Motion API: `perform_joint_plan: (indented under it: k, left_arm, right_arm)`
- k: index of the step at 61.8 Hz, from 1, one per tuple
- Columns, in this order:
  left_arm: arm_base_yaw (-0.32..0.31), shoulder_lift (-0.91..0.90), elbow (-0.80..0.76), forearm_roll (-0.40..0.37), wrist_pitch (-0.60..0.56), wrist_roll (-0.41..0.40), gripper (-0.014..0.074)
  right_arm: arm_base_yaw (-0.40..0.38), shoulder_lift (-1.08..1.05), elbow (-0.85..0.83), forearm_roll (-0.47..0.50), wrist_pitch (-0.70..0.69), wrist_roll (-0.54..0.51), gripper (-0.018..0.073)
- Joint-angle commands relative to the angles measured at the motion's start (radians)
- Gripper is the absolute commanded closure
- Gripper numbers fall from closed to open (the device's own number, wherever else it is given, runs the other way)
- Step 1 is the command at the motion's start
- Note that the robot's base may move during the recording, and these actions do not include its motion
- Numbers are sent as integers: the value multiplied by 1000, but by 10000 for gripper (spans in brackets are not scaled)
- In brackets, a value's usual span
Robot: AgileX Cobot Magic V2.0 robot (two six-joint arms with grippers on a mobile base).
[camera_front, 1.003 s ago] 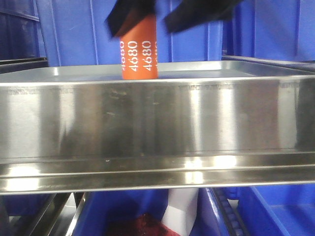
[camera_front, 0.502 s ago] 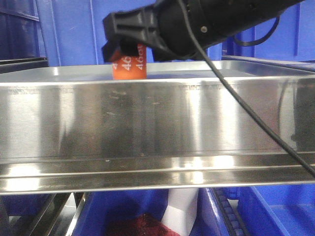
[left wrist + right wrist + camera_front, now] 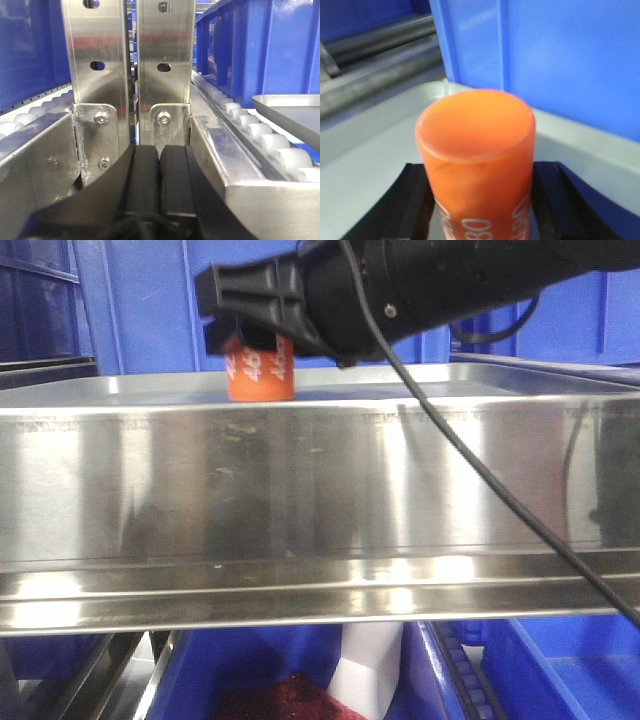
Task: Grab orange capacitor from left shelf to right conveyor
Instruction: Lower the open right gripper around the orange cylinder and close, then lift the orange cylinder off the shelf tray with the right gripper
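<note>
Orange capacitor (image 3: 477, 165) stands upright on the left shelf (image 3: 320, 490), its foot hidden behind the tall front lip; the right gripper (image 3: 252, 338) pinches its upper part, a black finger (image 3: 412, 205) pressed to each flank; the right arm (image 3: 440, 285) reaches in from the right, nearly level, a black cable (image 3: 480, 472) drooping from it; blue bins (image 3: 140, 310) stand behind. Elsewhere the left gripper (image 3: 160, 185) — fingers pressed together on nothing — faces two steel uprights (image 3: 162, 55).

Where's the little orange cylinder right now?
Front view: the small orange cylinder printed "4680" stands left of centre on the shiny steel shelf, before blue plastic bins, gripped by the right end effector.
</note>
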Motion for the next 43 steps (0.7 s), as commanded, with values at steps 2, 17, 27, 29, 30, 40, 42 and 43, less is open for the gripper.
perform_joint_plan:
  k: [2, 17, 27, 29, 30, 40, 42, 43]
  left_arm:
    - [1, 6, -8, -6, -84, 0, 701]
    - [1, 6, -8, -6, -84, 0, 701]
    - [1, 6, -8, -6, -84, 0, 701]
    - [1, 6, -8, -6, -84, 0, 701]
    - [1, 6, -8, -6, -84, 0, 701]
    - [1, 6, -8, -6, -84, 0, 701]
    - [1, 6, -8, -6, -84, 0, 701]
    - [1, 6, -8, -6, -84, 0, 701]
  right_arm:
    - [1, -111, -21, -11, -110, -10, 508]
    - [2, -348, 120, -86, -109, -11, 505]
    - [2, -589, 277, -100, -97, -11, 505]
    - [1, -625, 306, -100, -89, -11, 505]
    - [1, -650, 320, -100, -82, -11, 505]
    - [-3, -919, 422, -100, 84, -12, 505]
    - [-3, -967, 434, -100, 129, -12, 505]
    - [-3, -979, 436, -100, 152, -12, 505]
